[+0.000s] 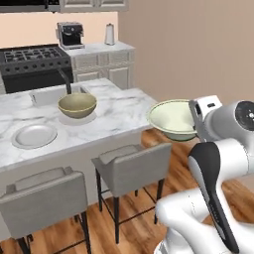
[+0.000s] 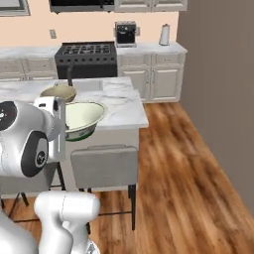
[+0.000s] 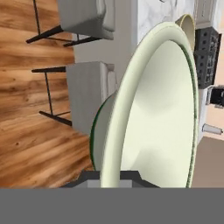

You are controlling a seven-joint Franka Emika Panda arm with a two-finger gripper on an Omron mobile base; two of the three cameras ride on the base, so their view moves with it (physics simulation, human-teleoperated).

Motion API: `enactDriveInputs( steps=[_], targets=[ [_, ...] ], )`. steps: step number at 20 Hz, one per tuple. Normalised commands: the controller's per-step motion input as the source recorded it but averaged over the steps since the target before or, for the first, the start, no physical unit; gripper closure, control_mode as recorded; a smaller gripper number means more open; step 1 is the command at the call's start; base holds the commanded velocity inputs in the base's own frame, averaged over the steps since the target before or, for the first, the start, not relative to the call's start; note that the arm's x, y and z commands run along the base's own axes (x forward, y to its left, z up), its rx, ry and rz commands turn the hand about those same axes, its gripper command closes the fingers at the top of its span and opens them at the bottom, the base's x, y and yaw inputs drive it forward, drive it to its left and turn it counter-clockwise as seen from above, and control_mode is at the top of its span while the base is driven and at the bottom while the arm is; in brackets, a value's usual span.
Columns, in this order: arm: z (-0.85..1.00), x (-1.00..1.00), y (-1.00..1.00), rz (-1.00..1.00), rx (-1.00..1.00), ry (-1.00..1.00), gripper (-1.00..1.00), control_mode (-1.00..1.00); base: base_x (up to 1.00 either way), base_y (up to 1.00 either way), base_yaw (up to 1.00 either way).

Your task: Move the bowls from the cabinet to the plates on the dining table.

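1. Left base view: holds a round flared ceramic bowl, cream inside with a dark green lower outside (image 1: 171,119), in the air just off the near right corner of the long white grey-veined marble dining table (image 1: 124,111), above a grey upholstered stool (image 1: 133,168).
2. Hides the two-finger gripper (image 1: 194,121) behind the white wrist housing; fingertips not made out in this view.
3. Hand view: shows the held bowl (image 3: 162,113) edge-on and very close, rim running between the dark finger bases of the gripper (image 3: 114,177) at the bottom; jaws closed tight on that rim, pads themselves covered by the bowl.
4. Cuts off most of the scene behind the bowl; only a sliver of a second pale olive bowl's rim (image 3: 189,26) peeks past it.
5. Left base view: places that second bowl (image 1: 77,105) upright on the table beside the inset sink (image 1: 49,94) and dark faucet (image 1: 65,79); whatever lies under it cannot be told.
6. Leaves a flat round pale grey-white plate (image 1: 34,135) bare near the table's front edge, left of the second bowl and apart from it.
7. Right base view: shows the held bowl (image 2: 83,118) tilted slightly, overlapping the table edge (image 2: 131,114), with the second bowl (image 2: 58,92) partly hidden behind the white arm.
8. Crops the wall cabinets at the top of both base views.
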Motion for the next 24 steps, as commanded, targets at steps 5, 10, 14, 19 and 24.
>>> enactDriveInputs(
  steps=[5,10,14,19,24],
  targets=[
    [0.00,0.00,0.00,0.00,0.00,0.00,1.00,1.00,0.12,0.82,0.28],
    [0.00,0.00,0.00,0.00,0.00,0.00,1.00,1.00,-0.03,0.90,0.17],
    [0.00,0.00,0.00,0.00,0.00,0.00,1.00,1.00,0.03,0.68,0.12],
    [0.00,0.00,0.00,0.00,0.00,0.00,1.00,1.00,0.26,0.33,0.06],
    [0.00,0.00,0.00,0.00,0.00,0.00,1.00,1.00,0.34,0.09,0.04]
  ],
)
